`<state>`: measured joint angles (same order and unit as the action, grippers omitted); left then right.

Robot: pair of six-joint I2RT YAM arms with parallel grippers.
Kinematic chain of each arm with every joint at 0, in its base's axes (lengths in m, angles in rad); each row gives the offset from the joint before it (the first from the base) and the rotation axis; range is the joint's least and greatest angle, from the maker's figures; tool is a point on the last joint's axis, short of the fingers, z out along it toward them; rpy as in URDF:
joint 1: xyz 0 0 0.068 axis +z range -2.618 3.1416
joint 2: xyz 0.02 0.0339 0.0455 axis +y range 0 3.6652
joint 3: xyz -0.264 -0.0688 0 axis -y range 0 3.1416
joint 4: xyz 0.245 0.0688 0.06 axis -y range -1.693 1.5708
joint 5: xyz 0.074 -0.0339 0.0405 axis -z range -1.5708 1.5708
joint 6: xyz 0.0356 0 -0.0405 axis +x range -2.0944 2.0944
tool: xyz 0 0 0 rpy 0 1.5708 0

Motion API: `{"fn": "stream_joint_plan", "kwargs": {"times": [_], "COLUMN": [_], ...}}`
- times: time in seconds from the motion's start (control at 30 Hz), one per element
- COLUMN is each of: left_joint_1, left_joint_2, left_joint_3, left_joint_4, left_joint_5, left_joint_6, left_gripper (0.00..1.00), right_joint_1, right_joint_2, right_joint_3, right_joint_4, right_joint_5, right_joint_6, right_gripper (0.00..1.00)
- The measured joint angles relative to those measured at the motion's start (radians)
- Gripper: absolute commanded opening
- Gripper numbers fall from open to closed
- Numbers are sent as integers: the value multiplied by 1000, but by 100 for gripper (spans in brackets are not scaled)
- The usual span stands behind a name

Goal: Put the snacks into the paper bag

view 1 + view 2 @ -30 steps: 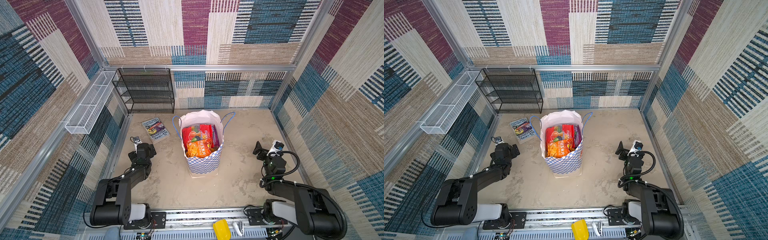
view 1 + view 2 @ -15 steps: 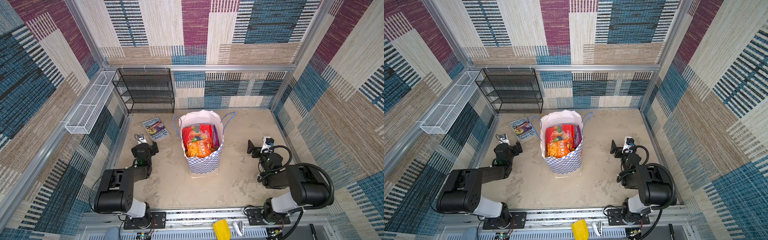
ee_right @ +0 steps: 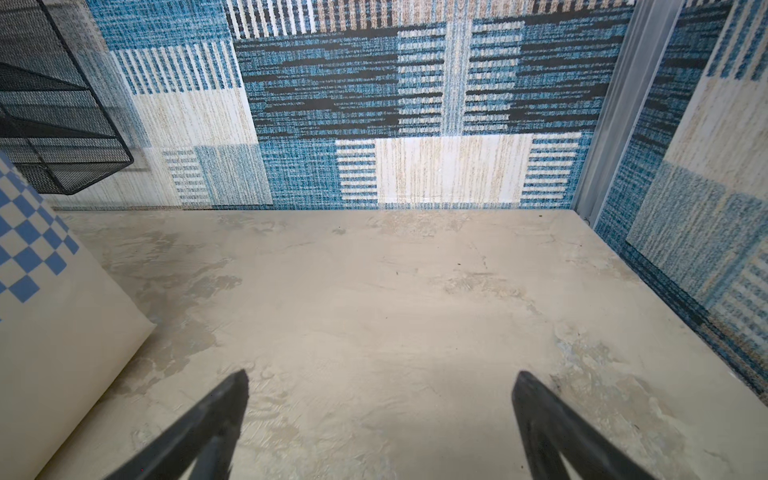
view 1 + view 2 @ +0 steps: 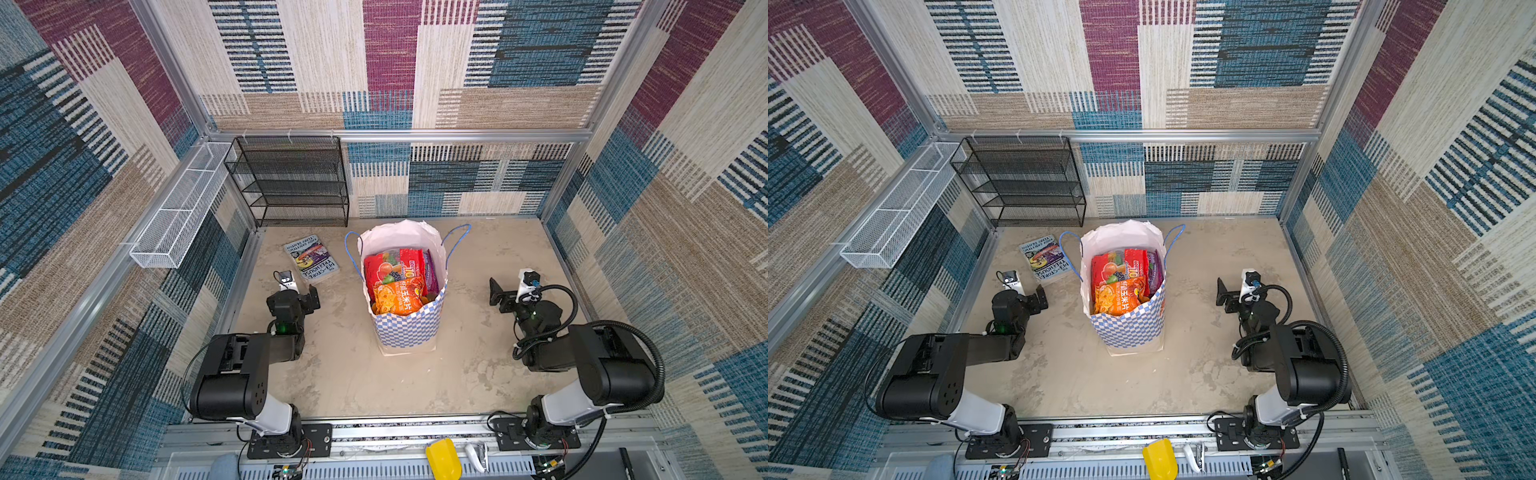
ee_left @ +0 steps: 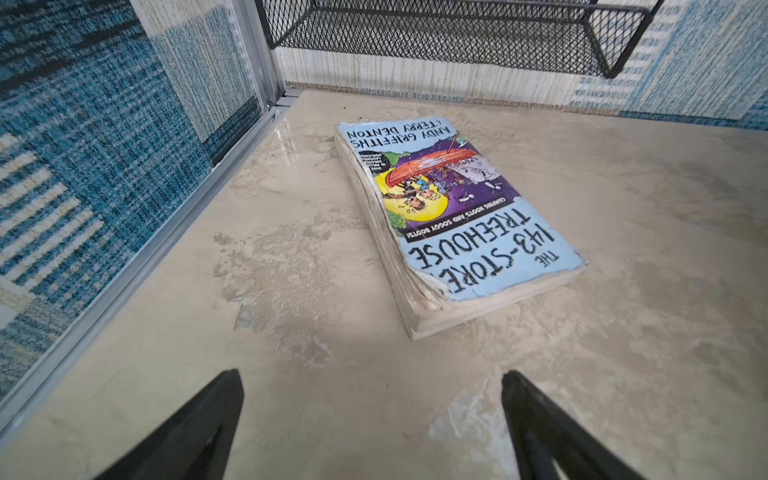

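Saw the paper bag (image 4: 409, 332) standing up near the middle of the table (image 4: 353, 382), with its top open. Found the snacks (image 4: 395, 286) inside it: a red packet (image 4: 388, 268) at the back, an orange packet (image 4: 397, 297) in front and a purple packet (image 4: 432, 274) squeezed in beside them. Saw the left gripper (image 5: 371, 374) low over the table on the left of the bag, jaws wide apart, holding nothing. Spotted a book (image 5: 457, 208) lying flat just ahead of it, not touching. Saw the right gripper (image 3: 380, 374) on the right of the bag, jaws wide apart too, holding nothing. Found both grippers well away from the bag. Noticed a black wire rack (image 4: 291, 178) by the back wall.
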<state>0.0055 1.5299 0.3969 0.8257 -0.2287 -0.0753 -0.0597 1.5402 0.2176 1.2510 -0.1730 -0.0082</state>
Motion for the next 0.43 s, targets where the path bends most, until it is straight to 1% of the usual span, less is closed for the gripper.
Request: {"fn": "stream_joint_plan", "kwargs": {"times": [0.2,0.43], "left_joint_1": [-4,-1], "left_joint_2": [3,15], "left_joint_3": [2,21], "left_joint_4": [0,-3], "left_joint_5": [23,25], "left_joint_6": [18,22], "left_gripper": [100,99], "right_joint_1": [10,16], "right_joint_2": [-2,-3], "right_joint_3": [-2,-2], "right_joint_4": [-1,-1], "right_joint_5": [2,18], "right_joint_6": [-11,-19], "right_gripper": [100,100]}}
